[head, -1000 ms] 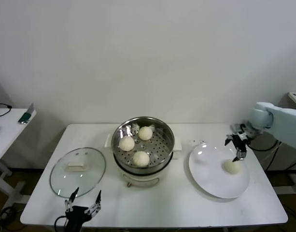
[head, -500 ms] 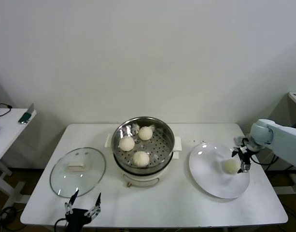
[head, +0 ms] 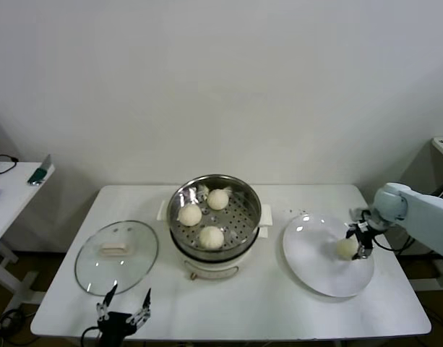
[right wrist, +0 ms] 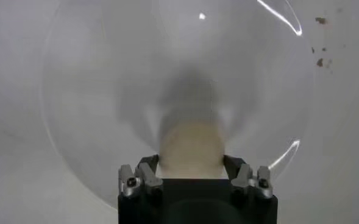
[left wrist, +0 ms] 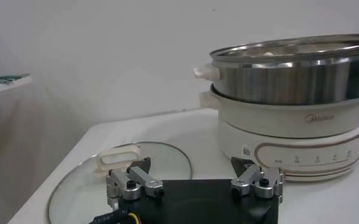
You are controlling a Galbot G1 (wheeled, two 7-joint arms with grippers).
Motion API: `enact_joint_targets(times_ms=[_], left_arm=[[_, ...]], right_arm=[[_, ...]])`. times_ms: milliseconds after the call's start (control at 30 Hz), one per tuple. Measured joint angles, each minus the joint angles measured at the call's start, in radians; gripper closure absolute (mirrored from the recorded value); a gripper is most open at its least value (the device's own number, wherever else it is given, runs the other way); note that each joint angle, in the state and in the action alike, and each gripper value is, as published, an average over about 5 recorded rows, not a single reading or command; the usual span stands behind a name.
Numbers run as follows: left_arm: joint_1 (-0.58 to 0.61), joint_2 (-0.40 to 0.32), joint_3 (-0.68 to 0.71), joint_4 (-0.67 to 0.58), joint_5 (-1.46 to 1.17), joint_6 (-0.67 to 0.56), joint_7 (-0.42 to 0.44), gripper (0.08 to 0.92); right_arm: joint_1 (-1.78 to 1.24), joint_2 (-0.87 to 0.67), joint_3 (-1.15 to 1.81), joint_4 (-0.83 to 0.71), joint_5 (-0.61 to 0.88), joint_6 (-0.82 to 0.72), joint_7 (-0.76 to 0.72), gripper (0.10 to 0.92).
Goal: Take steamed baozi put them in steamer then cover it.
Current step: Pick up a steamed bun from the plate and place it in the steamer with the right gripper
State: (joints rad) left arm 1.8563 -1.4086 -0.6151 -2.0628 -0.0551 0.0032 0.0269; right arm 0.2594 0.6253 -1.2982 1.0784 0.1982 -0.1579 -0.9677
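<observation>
Three steamed baozi [head: 218, 199] [head: 189, 214] [head: 211, 236] lie on the perforated tray of the steamer [head: 207, 259], which stands uncovered at the table's middle and also shows in the left wrist view [left wrist: 289, 79]. The fourth baozi [head: 346, 248] lies on the white plate [head: 315, 271] to the right. My right gripper [head: 360, 242] is down at this baozi. In the right wrist view the fingers have closed on the baozi [right wrist: 191, 146] on the plate [right wrist: 94, 91], one on each side. My left gripper [head: 124, 307] is open and empty at the table's front left edge.
The glass lid [head: 116, 256] with a white handle lies flat on the table left of the steamer, just beyond my left gripper [left wrist: 191, 167]; it also shows in the left wrist view [left wrist: 118, 176]. A small side table [head: 11, 191] stands at the far left.
My right gripper has come down from above the plate's far right rim to the baozi and has closed on it. The left arm has not moved.
</observation>
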Motion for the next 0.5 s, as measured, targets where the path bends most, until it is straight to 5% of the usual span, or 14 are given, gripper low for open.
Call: enact_joint_targets(times_ms=[500], left_arm=[[-0.017, 0.011, 0.015, -0.008, -0.001, 0.007, 0.002, 0.177]], right_arm=[[0.538, 0.085, -0.343, 0.266, 0.321, -0.077, 0.002, 0.330]])
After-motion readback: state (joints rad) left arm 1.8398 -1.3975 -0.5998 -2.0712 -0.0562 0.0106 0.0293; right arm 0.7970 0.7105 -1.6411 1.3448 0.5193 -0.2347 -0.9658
